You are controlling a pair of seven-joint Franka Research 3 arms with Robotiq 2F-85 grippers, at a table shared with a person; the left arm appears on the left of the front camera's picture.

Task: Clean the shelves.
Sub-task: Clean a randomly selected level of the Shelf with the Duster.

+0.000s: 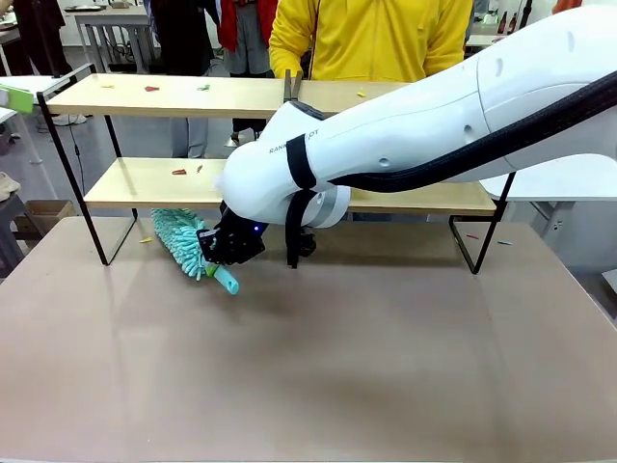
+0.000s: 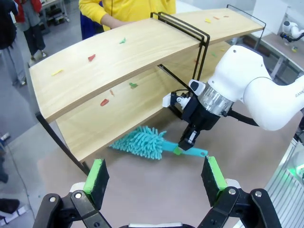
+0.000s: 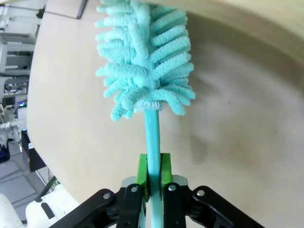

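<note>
Across the far half of the counter point(image 1: 337, 367) stand the shelves point(image 1: 241, 96), both tiers dotted with small coloured scraps point(image 1: 179, 172). Sweeping looks under way: the teal duster point(image 1: 176, 241) sits below the lower left board, low over the counter. The next move likely calls for keeping its fluffy head low and drawing it across the counter under the shelf, clear of the black frame. The right tool point(image 1: 217, 256), pressed together on the duster's handle, is just in front of the lower shelf. The left tool point(image 2: 154, 178) hovers spread and empty, well apart.
</note>
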